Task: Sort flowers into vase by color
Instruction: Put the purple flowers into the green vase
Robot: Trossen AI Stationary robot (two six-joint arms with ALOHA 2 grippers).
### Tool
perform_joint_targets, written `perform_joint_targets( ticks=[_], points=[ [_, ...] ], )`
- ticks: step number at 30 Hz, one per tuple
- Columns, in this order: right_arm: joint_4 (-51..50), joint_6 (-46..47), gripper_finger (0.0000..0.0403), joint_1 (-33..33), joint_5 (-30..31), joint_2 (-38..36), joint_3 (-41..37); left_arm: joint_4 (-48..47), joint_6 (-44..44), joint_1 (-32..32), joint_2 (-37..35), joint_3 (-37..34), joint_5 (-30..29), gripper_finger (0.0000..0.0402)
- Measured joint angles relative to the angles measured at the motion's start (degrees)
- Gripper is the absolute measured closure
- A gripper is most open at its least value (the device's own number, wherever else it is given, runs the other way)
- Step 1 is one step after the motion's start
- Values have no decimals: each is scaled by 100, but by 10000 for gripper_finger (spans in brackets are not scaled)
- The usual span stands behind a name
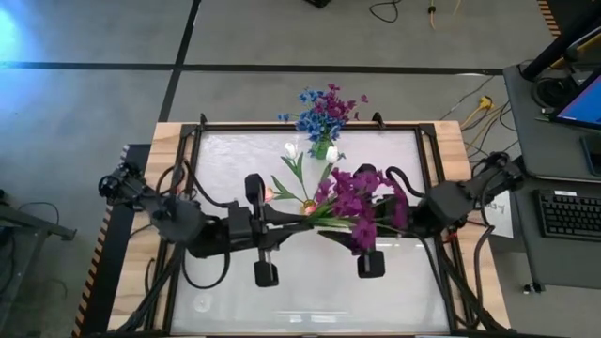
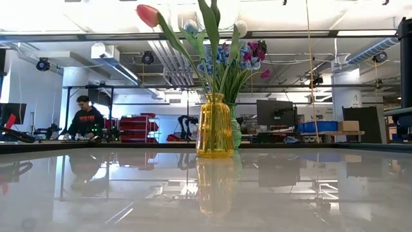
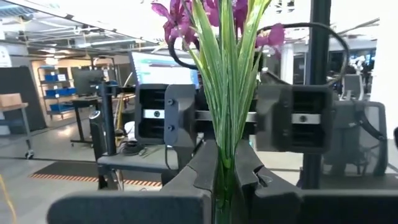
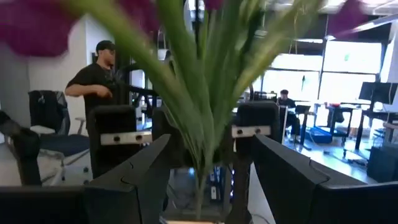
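Two grippers meet at the table's centre around one purple bunch [image 1: 362, 199], magenta blossoms over long green blades: the left gripper [image 3: 225, 171] is clamped on its stems, the right gripper [image 4: 205, 168] stands wide around them. Toward twelve o'clock, a yellow vase [image 2: 214, 125] holds pink and white buds [image 1: 292, 150], with blue blossoms [image 1: 315, 117] behind

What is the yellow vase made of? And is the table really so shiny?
The yellow vase looks like tinted glass or clear plastic: light glows through its ribbed sides, which one I cannot tell. The table top looks glossy and smooth, maybe glass or polished plastic, since it mirrors the vase and room.
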Motion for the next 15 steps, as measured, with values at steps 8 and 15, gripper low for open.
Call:
perform_joint_targets(
  ticks=[8,15],
  points=[
    [493,-154,188,-114,-3,91,4,-1,-11,211,0,-1,-7,401],
    [547,-158,203,-206,2,89,4,0,-11,346,0,-1,-4,401]
  ],
)
